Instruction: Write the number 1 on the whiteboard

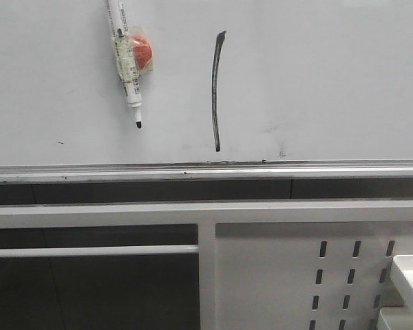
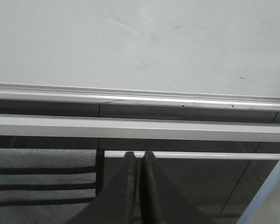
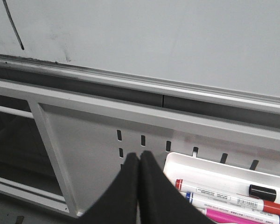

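The only sign that can be read is the number 1 [image 1: 216,89], a thin, slightly curved black stroke with a small flick at its upper end, standing on the whiteboard [image 1: 316,82] just above the silver rail. In the right wrist view its lower end [image 3: 14,25] shows well away from the closed jaws, up and off to one side.

The marker [image 1: 127,65] stuck to the board carries a printed label, too small to read. The markers [image 3: 224,193] in the white tray [image 3: 210,165] just beside the right jaws also bear label print, too blurred to make out.
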